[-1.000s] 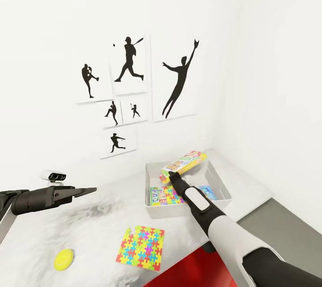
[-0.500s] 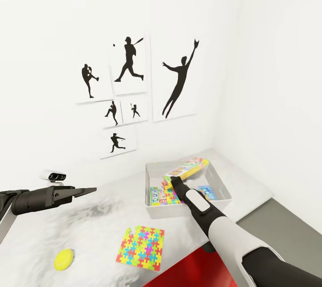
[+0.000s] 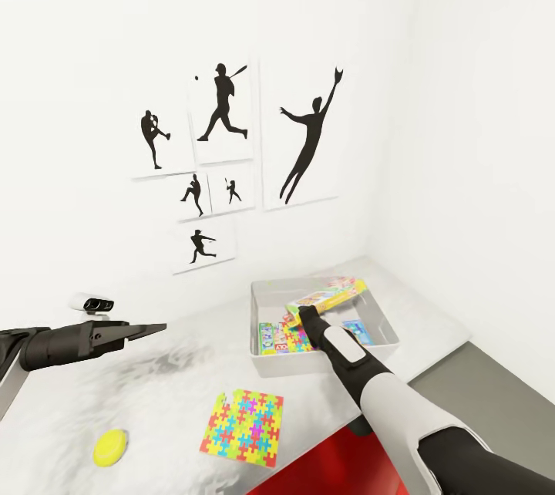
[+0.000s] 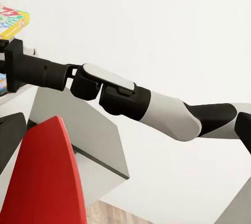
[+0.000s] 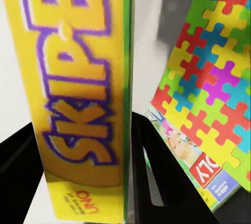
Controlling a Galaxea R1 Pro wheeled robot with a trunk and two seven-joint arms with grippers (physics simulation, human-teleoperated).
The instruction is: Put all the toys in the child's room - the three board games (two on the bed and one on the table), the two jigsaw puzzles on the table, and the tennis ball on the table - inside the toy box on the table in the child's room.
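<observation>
The game (image 3: 327, 297) has dropped lower into the toy box (image 3: 266, 361) than a moment ago, right gripper (image 3: 305, 315) clamped on its edge. Left gripper (image 3: 151, 328) hovers with fingers wide open. On the table (image 3: 154, 379), a puzzle (image 3: 243, 426) and ball (image 3: 111, 447) sit near the front edge, baseball silhouettes (image 3: 308, 136) on the white wall.

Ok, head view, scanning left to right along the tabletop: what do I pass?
left gripper → tennis ball → jigsaw puzzle → toy box, where the right gripper holds a board game.
</observation>
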